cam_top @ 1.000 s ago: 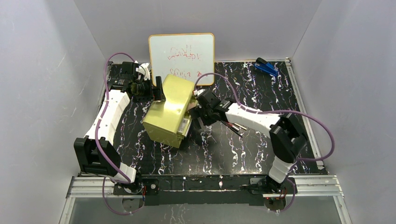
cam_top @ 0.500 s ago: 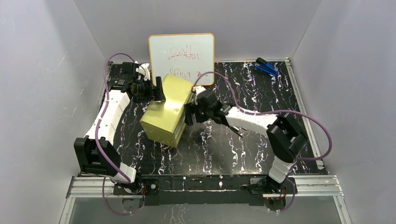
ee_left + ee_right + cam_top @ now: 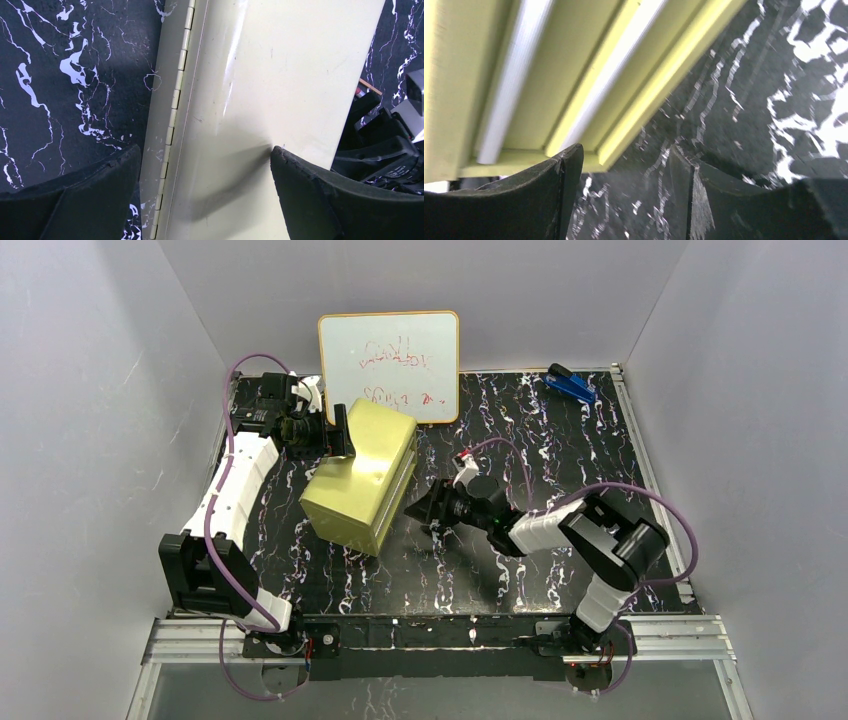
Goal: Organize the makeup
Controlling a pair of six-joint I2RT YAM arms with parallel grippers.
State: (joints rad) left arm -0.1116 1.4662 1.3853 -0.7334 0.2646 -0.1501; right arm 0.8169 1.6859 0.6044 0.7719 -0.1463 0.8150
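- The gold case (image 3: 358, 475) stood on the table (image 3: 560, 440) left of centre, turned at an angle to the table edges. Its lid was down, and the fronts and handles of its closed drawers showed as parallel bands.
- A few makeup pencils or brushes were visible on the table beyond the case. The rest of the makeup was judged to lie inside the shut case, but the pictures could not confirm this.
- The left end effector (image 3: 205, 152) sat at the rear left corner of the case, on the hinge side.
- Its fingers (image 3: 75, 200) stood wide apart, and the hinge (image 3: 175, 100) and back face of the case filled the space beyond them. Whether the fingertips bore on the case could not be determined.
- This placement was judged to brace the case against sliding under a push from the opposite side.
- The right end effector (image 3: 624, 152) lay low over the table, just beside the front face of the case and pointed at it.
- Its jaws were parted with only bare table between them, and nothing was held. No contact with the case was visible.
- The low, front-on placement was judged to suit work on the drawers. No latch could be made out.
- The whiteboard (image 3: 389, 365) leaned against the rear wall behind the case. The blue stapler-like object (image 3: 571, 385) lay at the far right corner, well apart from both arms.
- The task was judged near its end, provided that the case contained every other item.
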